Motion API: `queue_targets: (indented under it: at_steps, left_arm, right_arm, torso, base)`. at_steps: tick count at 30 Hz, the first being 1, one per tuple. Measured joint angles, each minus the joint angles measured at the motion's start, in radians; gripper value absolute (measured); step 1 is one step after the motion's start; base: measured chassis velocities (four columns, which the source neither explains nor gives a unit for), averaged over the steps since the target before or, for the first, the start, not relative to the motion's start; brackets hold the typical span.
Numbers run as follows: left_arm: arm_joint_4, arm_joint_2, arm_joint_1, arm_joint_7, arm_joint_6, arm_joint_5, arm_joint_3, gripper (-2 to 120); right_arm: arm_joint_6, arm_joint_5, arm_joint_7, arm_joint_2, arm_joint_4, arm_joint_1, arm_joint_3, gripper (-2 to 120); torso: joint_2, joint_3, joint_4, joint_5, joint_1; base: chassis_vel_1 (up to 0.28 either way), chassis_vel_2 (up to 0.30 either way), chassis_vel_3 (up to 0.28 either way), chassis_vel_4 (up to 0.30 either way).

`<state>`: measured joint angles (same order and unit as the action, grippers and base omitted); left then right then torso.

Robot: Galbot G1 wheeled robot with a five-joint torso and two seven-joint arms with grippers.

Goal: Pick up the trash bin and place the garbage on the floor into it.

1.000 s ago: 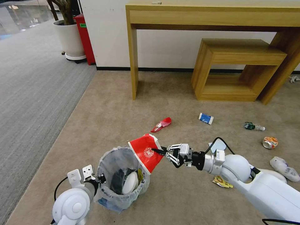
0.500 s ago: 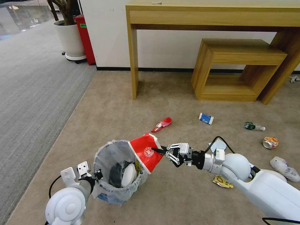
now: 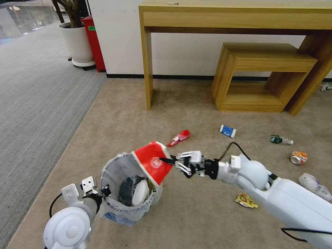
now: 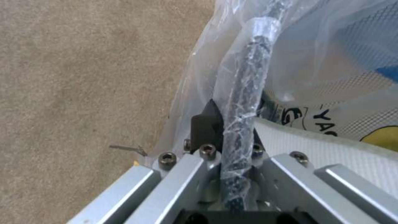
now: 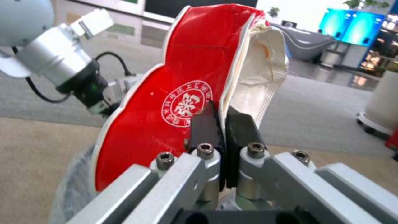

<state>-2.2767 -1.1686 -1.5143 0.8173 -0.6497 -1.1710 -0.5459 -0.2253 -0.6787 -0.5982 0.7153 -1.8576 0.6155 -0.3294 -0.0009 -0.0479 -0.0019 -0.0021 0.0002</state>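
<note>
Left hand (image 3: 103, 191) is clamped on the bagged rim of the trash bin (image 3: 129, 188), holding it off the beige carpet (image 3: 193, 214). Right hand (image 3: 170, 161) pinches a red paper bag (image 3: 151, 162) over the bin's far rim, not yet released. White and dark items already lie inside. Remaining on the floor: red wrapper (image 3: 178, 137), blue-white cup (image 3: 228, 131), small bottle (image 3: 280, 139), orange can (image 3: 298, 157), yellow wrapper (image 3: 246, 200), white slipper (image 3: 313, 184). Roughly midway, I judge. Bin contents are partly screened by the paper bag; the slipper is partly hidden behind the right arm.
</note>
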Motion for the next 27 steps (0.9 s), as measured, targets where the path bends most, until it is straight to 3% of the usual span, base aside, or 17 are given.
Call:
queue_targets:
  at_steps: [17, 27]
  left_arm:
    - [0.005, 0.003, -0.006, -0.002, 0.000, 0.007, -0.002, 0]
    - [0.008, 0.008, -0.003, -0.003, 0.001, 0.004, -0.003, 0]
  right_arm:
    - [0.012, -0.009, 0.017, 0.070, 0.045, -0.140, -0.188, 0]
    - [-0.001, 0.016, 0.016, 0.101, 0.091, -0.152, -0.242, 0]
  torso:
    - [0.000, 0.000, -0.0001, 0.0000, 0.000]
    - [0.000, 0.000, -0.0002, 0.0000, 0.000]
  base:
    - [0.000, 0.000, 0.000, 0.000]
    - [0.000, 0.000, 0.000, 0.000]
